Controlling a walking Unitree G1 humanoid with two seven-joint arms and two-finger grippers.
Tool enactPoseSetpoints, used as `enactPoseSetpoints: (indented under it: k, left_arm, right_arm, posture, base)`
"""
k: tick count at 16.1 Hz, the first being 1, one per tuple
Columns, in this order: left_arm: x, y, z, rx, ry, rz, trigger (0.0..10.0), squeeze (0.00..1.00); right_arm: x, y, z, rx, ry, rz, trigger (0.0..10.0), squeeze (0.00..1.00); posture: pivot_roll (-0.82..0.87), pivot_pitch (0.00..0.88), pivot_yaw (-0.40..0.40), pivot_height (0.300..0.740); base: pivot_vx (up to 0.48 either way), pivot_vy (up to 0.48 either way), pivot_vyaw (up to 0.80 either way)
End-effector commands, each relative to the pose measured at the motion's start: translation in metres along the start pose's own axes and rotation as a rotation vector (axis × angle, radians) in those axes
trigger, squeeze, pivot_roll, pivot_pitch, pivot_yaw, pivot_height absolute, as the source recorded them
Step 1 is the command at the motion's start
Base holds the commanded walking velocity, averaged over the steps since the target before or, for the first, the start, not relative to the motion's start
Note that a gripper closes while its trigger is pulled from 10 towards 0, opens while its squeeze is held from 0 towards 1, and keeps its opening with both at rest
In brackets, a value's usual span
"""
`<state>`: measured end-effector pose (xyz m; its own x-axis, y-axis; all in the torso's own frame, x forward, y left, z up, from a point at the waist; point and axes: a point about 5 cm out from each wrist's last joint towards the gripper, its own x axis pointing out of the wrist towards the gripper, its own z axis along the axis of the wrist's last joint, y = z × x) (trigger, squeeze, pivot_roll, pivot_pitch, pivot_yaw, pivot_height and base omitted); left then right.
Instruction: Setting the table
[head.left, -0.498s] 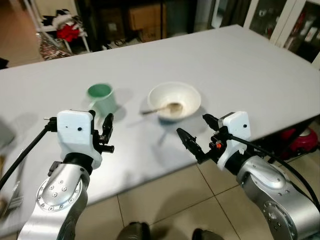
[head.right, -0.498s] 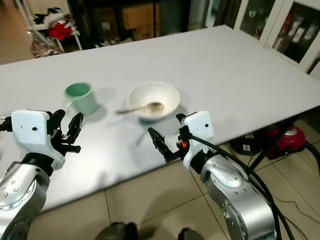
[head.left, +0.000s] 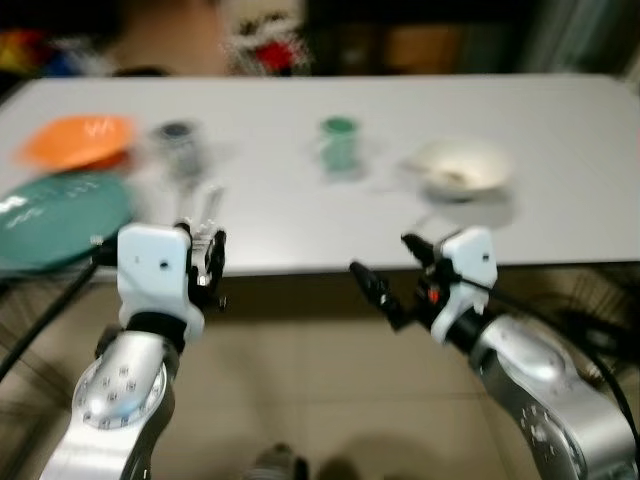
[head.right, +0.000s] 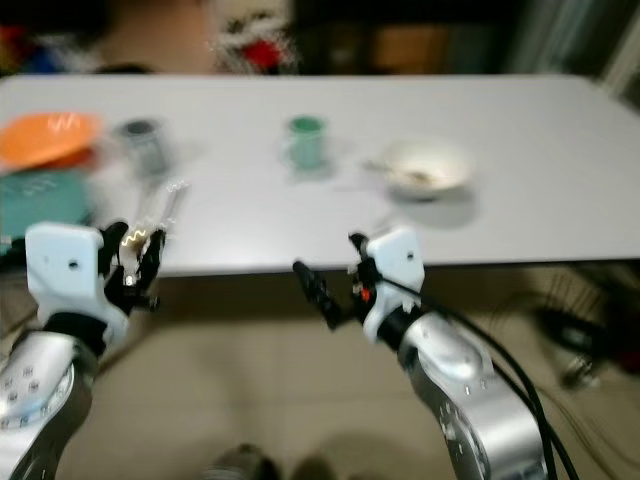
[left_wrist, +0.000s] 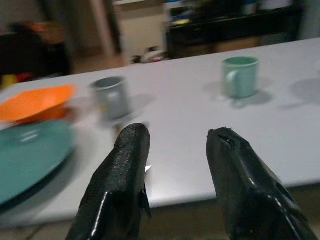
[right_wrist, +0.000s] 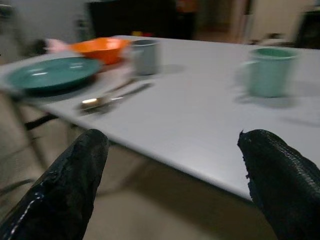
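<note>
The views are blurred by motion. A long white table (head.left: 300, 215) carries an orange bowl (head.left: 80, 140), a teal plate (head.left: 60, 205), a grey cup (head.left: 178, 145), a green mug (head.left: 340, 143) and a white bowl (head.left: 462, 168) with a spoon in it. Loose cutlery (right_wrist: 112, 97) lies near the front edge beside the plate. My left gripper (head.left: 212, 268) is open and empty, held just short of the table's front edge near the cutlery. My right gripper (head.left: 379, 252) is open wide and empty, also in front of the edge, below the mug and bowl.
Tiled floor (head.left: 300, 390) lies between me and the table. Dark shelving and red clutter (head.left: 265, 45) stand behind the far side. Cables trail from both arms.
The whole picture has shifted: the camera now sits farther back from the table, bringing the plate, orange bowl and grey cup into view. Both grippers keep their open pose.
</note>
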<state>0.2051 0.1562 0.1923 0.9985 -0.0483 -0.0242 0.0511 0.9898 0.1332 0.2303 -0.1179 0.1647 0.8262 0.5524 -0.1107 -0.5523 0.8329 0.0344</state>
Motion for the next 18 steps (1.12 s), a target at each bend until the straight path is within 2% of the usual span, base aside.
enactPoseSetpoints:
  k: [1, 7, 13, 18]
  left_arm:
    - [-0.001, 0.001, 0.0, 0.0, -0.003, 0.007, 10.0, 0.0]
    - [-0.002, 0.004, 0.0, 0.009, -0.001, 0.027, 10.0, 0.0]
    - [-0.003, 0.013, 0.0, 0.029, -0.008, 0.05, 10.0, 0.0]
    - [-0.009, 0.014, -0.002, 0.031, 0.01, 0.06, 10.0, 0.0]
  right_arm:
    - [0.0, -0.004, -0.001, 0.001, 0.004, -0.015, 10.0, 0.0]
    - [0.001, -0.002, -0.004, 0.012, 0.005, -0.004, 10.0, 0.0]
    - [0.0, -0.008, -0.013, 0.039, 0.03, -0.073, 10.0, 0.0]
    - [0.001, -0.006, -0.016, 0.056, 0.029, -0.044, 10.0, 0.0]
  posture:
    - [-0.02, 0.016, 0.075, 0.74]
    - [-0.02, 0.017, 0.069, 0.74]
    - [-0.01, 0.012, 0.07, 0.74]
    - [0.0, 0.007, 0.062, 0.74]
  base:
    - [-0.281, 0.0, 0.8]
    - [-0.219, 0.0, 0.8]
    - [0.0, 0.0, 0.0]
    - [0.0, 0.363, 0.0]
